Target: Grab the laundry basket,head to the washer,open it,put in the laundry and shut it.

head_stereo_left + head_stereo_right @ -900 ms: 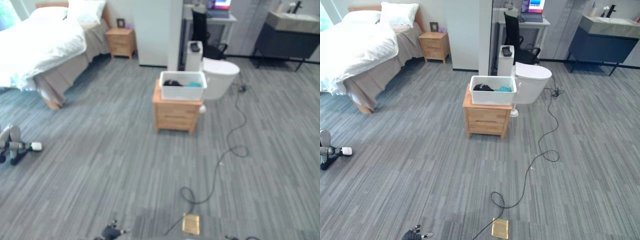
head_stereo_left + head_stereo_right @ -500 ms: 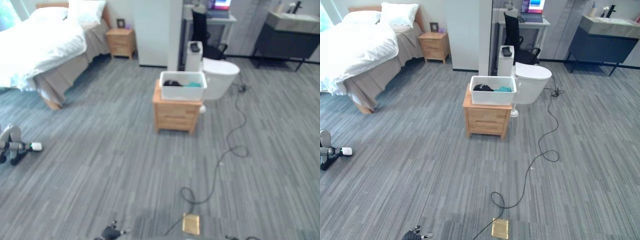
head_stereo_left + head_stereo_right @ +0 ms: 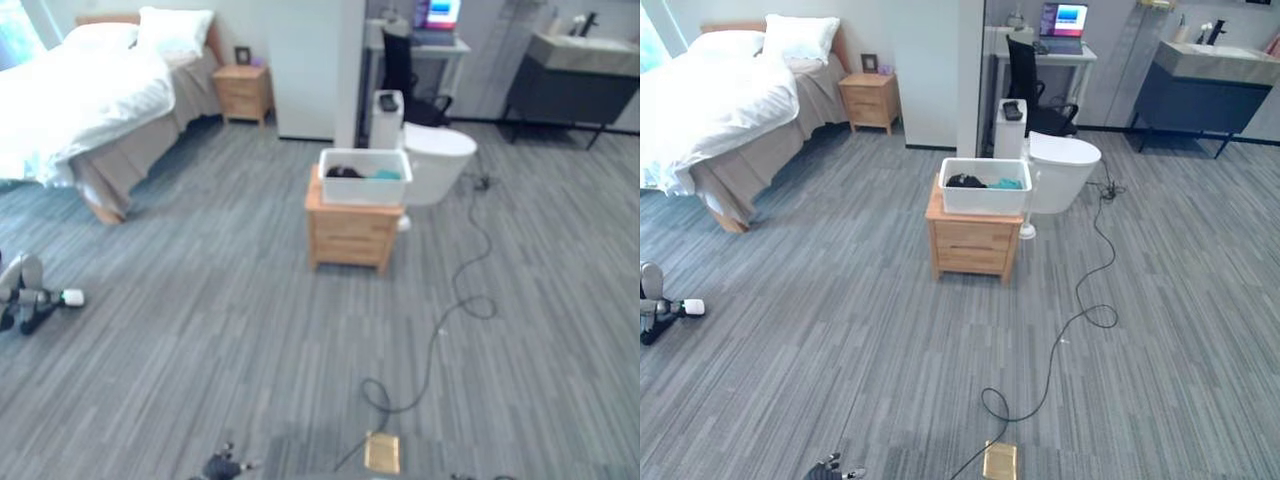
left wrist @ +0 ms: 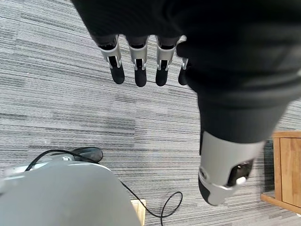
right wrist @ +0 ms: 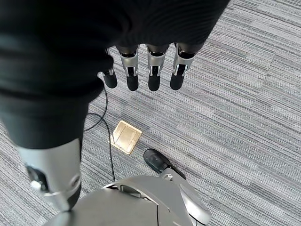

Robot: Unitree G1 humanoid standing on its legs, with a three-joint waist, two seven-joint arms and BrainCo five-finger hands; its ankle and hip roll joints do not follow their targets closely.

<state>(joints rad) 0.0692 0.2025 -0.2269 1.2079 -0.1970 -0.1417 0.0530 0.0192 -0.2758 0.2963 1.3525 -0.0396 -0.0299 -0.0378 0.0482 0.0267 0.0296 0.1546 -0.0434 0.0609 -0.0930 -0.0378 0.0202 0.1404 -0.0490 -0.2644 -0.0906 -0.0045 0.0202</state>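
I am standing far back in the room and I am looking at the white laundry basket (image 3: pixel 986 186), which is sitting on top of a low wooden cabinet (image 3: pixel 974 240) well ahead of both my hands. Dark and teal clothes are lying inside the basket, so I judge it is loaded and waiting there at a height that is easy to reach from standing. My left hand (image 4: pixel 141 61) is hanging down at my side with the fingers straight and relaxed, holding nothing, and under it there is only the grey striped floor (image 4: pixel 56 103). My right hand (image 5: pixel 146 70) is hanging in the same loose way, also empty, and below it a small brass floor plate (image 5: pixel 125 137) is lying with a cable running beside it. I think the hands are kept down and released because there is nothing to grasp yet; the first step, grabbing the basket, is not yet done. Just behind the cabinet a white toilet (image 3: pixel 1062 170) is standing, and farther left a bed (image 3: pixel 720 110) with white covers. I cannot tell from here where the washer is. For the next move I judge I am needing to walk forward, and the black cable (image 3: pixel 1080 300) lying on the floor to the right of my path could catch a foot.
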